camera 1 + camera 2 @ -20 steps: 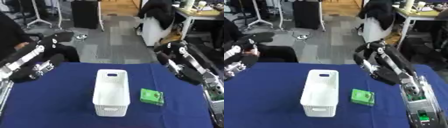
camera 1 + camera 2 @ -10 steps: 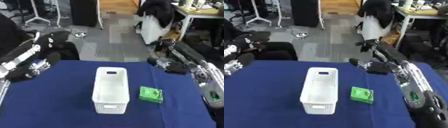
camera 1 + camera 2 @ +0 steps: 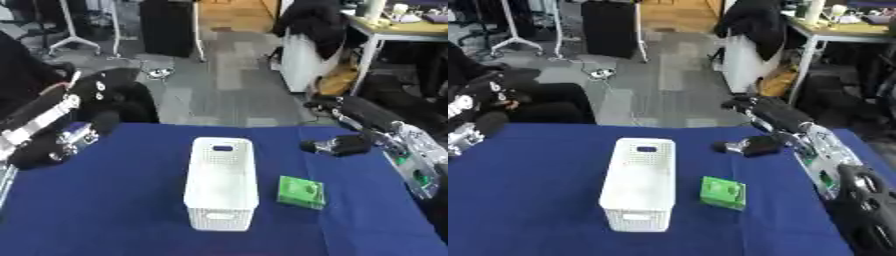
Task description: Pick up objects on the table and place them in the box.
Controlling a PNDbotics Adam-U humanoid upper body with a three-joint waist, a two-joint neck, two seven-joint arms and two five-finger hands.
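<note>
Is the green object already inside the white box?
No, the green object lies on the blue table, beside the white box on its right.

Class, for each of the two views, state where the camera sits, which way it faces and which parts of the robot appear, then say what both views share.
Left eye view: in the robot's head, looking down at the blue table; left hand at the left edge, right hand reaching in from the right.
Right eye view: same head, set slightly rightward; more of the right arm shows, the left hand is cut off at the left edge.
Shared: white box, green object beside it, office floor beyond.
</note>
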